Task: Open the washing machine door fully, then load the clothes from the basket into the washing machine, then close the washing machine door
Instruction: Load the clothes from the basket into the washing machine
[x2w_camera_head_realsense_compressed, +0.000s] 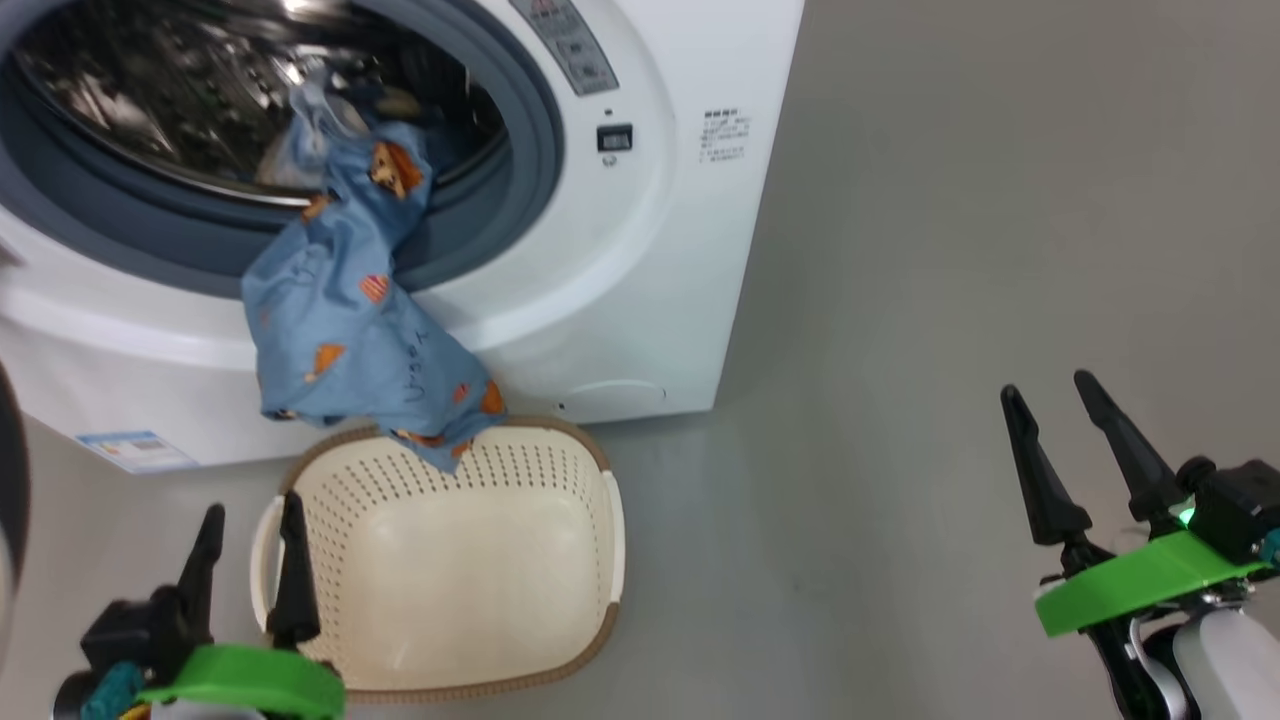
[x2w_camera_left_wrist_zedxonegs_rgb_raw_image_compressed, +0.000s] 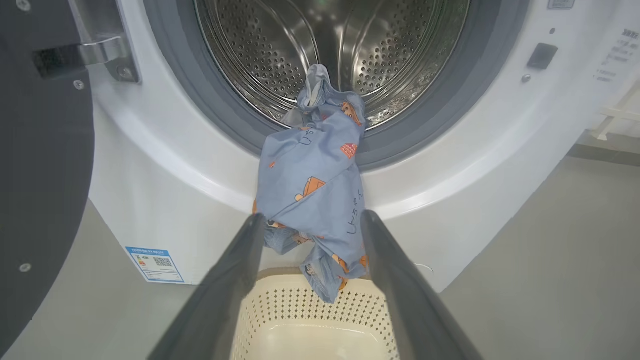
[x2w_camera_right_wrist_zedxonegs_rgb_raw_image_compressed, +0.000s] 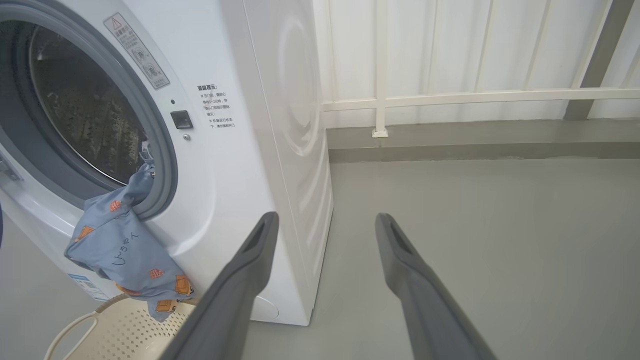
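We are unloading: the garment (x2w_camera_head_realsense_compressed: 350, 330) hangs half out of the washer (x2w_camera_head_realsense_compressed: 640, 280). The left gripper (x2w_camera_head_realsense_compressed: 252, 508) and right gripper (x2w_camera_head_realsense_compressed: 1047, 385) are wide open and empty. Next, I think, pull it out.

— What's ahead of the left pincer (x2w_camera_head_realsense_compressed: 252, 505)?
— One blue garment (x2w_camera_head_realsense_compressed: 350, 320), one basket (x2w_camera_head_realsense_compressed: 450, 480), one washing machine (x2w_camera_head_realsense_compressed: 680, 250).
— And pincers?
— Two, counting the right pincer (x2w_camera_head_realsense_compressed: 1047, 385).

You get bright, even light with soft shadows. Glare streaks the drum (x2w_camera_left_wrist_zedxonegs_rgb_raw_image_compressed: 350, 45). Your wrist views bow at the edges, and the left pincer's fingers (x2w_camera_left_wrist_zedxonegs_rgb_raw_image_compressed: 400, 290) are out of focus.
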